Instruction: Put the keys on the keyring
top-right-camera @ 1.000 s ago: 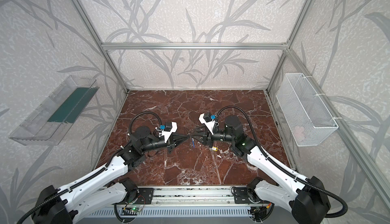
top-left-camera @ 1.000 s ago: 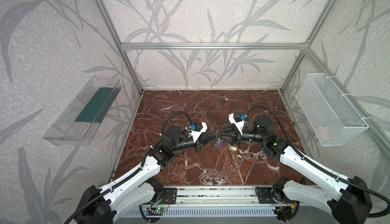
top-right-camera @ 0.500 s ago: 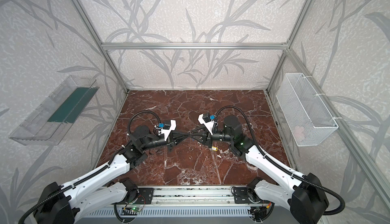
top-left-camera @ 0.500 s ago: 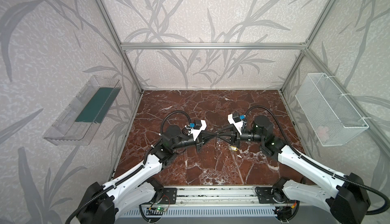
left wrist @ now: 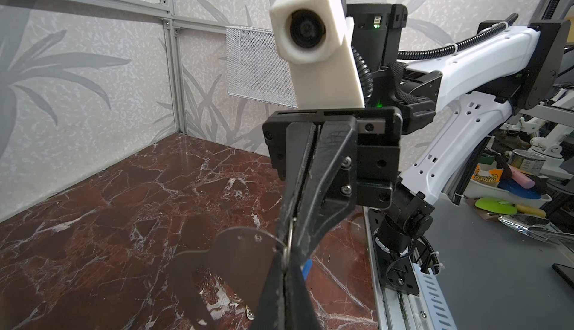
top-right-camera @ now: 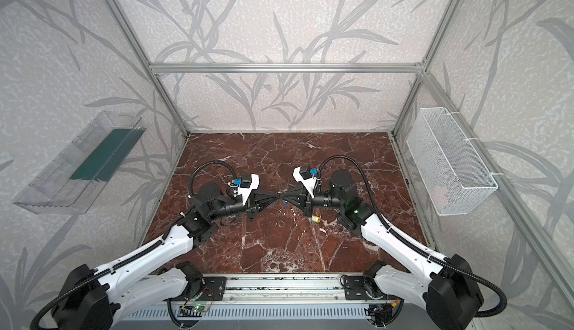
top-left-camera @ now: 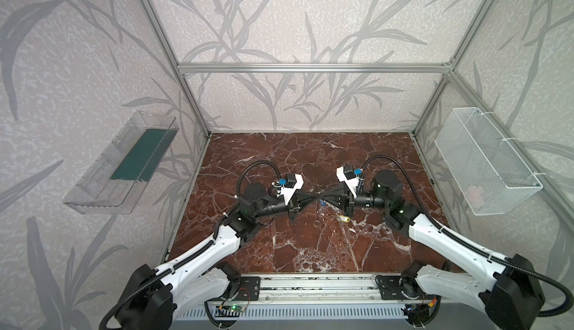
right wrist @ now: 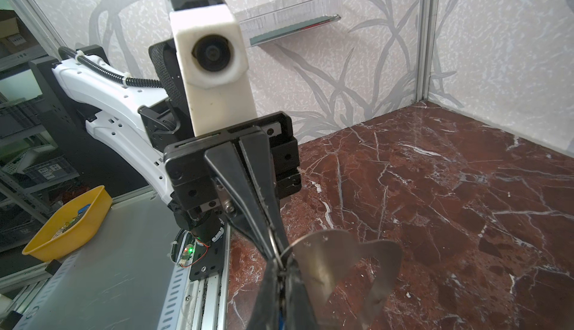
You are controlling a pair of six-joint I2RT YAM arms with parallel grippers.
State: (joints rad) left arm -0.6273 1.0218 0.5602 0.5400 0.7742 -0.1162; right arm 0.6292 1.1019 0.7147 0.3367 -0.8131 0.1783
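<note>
Closing in since a second ago, the right gripper (top-left-camera: 323, 194) now meets the left gripper (top-left-camera: 316, 194) tip to tip above the middle of the table (top-left-camera: 310, 250) in both top views. The blue key (top-left-camera: 322, 201) hangs just under that meeting point, and the yellow key (top-left-camera: 342, 218) lies on the table near the right gripper, apart from it. From the left wrist, both grippers are pressed tight on the thin wire loop of the keyring (left wrist: 239, 250), whose flat grey plate hangs beside them. From the right wrist, the same double pinch shows, with the keyring (right wrist: 323, 260) held clear of the table.
</note>
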